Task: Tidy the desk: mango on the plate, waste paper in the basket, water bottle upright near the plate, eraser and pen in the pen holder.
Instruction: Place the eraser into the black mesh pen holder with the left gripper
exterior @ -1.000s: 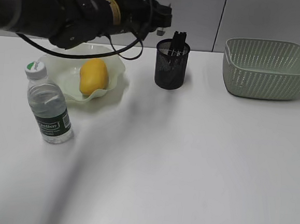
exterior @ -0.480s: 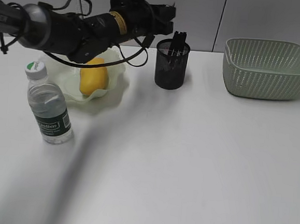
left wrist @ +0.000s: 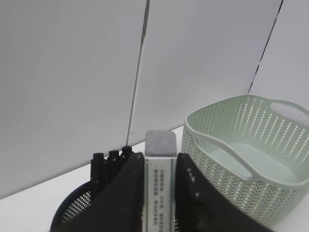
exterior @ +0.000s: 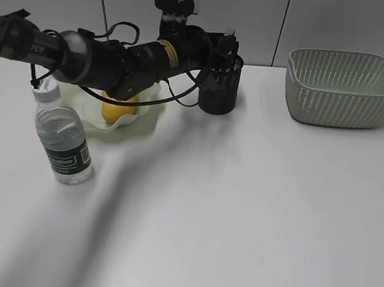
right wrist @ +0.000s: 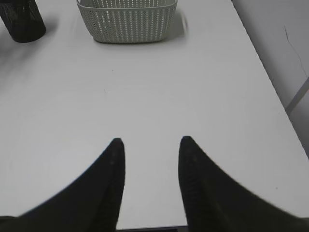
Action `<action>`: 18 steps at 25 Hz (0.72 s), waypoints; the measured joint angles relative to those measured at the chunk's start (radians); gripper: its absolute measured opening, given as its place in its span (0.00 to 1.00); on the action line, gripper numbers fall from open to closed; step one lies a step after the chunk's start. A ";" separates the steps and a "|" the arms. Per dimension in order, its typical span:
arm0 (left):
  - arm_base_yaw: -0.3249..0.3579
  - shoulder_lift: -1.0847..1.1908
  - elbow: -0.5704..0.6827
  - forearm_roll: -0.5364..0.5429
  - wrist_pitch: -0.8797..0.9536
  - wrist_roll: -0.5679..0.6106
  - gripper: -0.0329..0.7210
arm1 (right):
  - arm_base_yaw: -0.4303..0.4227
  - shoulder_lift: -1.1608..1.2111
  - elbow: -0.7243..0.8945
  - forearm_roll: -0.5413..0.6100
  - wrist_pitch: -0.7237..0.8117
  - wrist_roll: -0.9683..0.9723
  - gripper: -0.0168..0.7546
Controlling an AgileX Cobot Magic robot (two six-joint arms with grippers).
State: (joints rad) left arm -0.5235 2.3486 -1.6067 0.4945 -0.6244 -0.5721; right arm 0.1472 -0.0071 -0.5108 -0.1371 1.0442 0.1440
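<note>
In the left wrist view my left gripper (left wrist: 160, 162) is shut on the eraser (left wrist: 160, 144), a white-sleeved block with a grey end. It is held just above the mouth of the black mesh pen holder (left wrist: 72, 212), where black pens (left wrist: 111, 158) stand. In the exterior view the left gripper (exterior: 227, 45) hangs over the pen holder (exterior: 220, 86). The mango (exterior: 117, 109) lies on the wavy green plate (exterior: 151, 114), partly behind the arm. The water bottle (exterior: 62, 140) stands upright left of the plate. My right gripper (right wrist: 150, 142) is open over bare desk (right wrist: 159, 87). The waste paper is out of view.
The green woven basket (exterior: 342, 89) stands at the back right, right of the pen holder; it also shows as the basket (right wrist: 126, 19) in the right wrist view. A grey wall runs close behind the desk. The desk's right edge (right wrist: 270, 82) is near the right arm.
My left arm has come down and moved right, bringing the held eraser from beside the pen holder to right over its mouth. The right gripper has not moved.
</note>
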 joint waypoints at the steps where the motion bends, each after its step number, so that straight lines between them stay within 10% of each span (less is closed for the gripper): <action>1: 0.000 0.002 -0.001 -0.001 0.000 0.000 0.25 | 0.000 0.000 0.000 0.000 0.000 0.000 0.42; 14: 0.022 -0.006 -0.001 -0.065 -0.002 -0.008 0.47 | 0.000 0.000 0.000 0.000 0.000 0.000 0.42; 18: 0.021 -0.118 0.003 0.147 0.156 -0.209 0.45 | 0.000 0.000 0.000 0.000 0.000 0.000 0.42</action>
State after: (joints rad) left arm -0.5025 2.2302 -1.6039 0.6419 -0.4680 -0.7806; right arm 0.1472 -0.0071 -0.5108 -0.1371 1.0442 0.1440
